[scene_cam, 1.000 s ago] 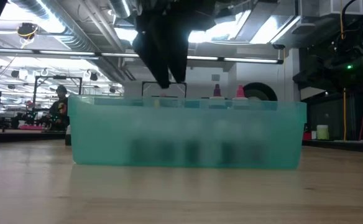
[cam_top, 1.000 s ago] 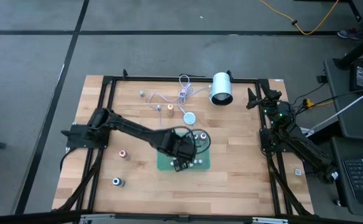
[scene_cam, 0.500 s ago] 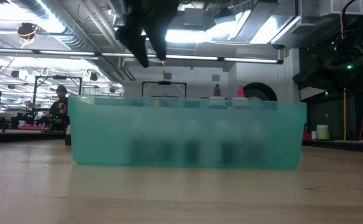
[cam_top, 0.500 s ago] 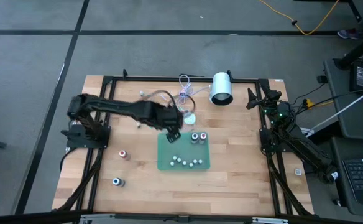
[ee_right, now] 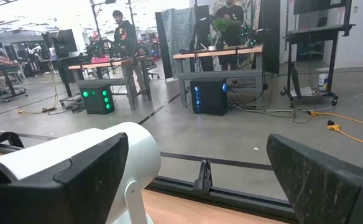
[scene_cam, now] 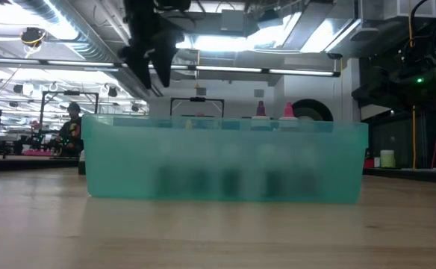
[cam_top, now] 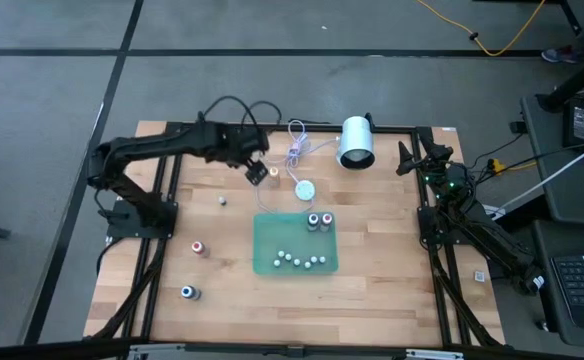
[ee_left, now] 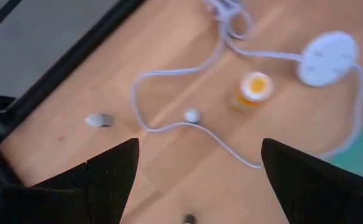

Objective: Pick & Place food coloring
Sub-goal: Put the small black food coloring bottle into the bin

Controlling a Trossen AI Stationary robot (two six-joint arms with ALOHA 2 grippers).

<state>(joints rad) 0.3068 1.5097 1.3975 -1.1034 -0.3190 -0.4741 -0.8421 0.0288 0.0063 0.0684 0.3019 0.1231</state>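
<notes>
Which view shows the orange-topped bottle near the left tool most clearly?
The left wrist view: the orange-topped bottle stands large and unobstructed beside the white cable. The high view shows it tiny by the left tool. The low and right wrist views do not show it.

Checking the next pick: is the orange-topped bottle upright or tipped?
Upright: the left wrist view shows the orange-topped bottle standing cap up, beyond the open left gripper.

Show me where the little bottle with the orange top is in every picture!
High view: the tiny orange-topped bottle stands on the wood right beside the left gripper, above the green tray.
Low view: not visible; the tray's wall fills the middle.
Left wrist view: the bottle stands ahead of the open fingers.
Right wrist view: not in it.
Shared landmark: the white round disc on a thin cable, close by the bottle.
</notes>
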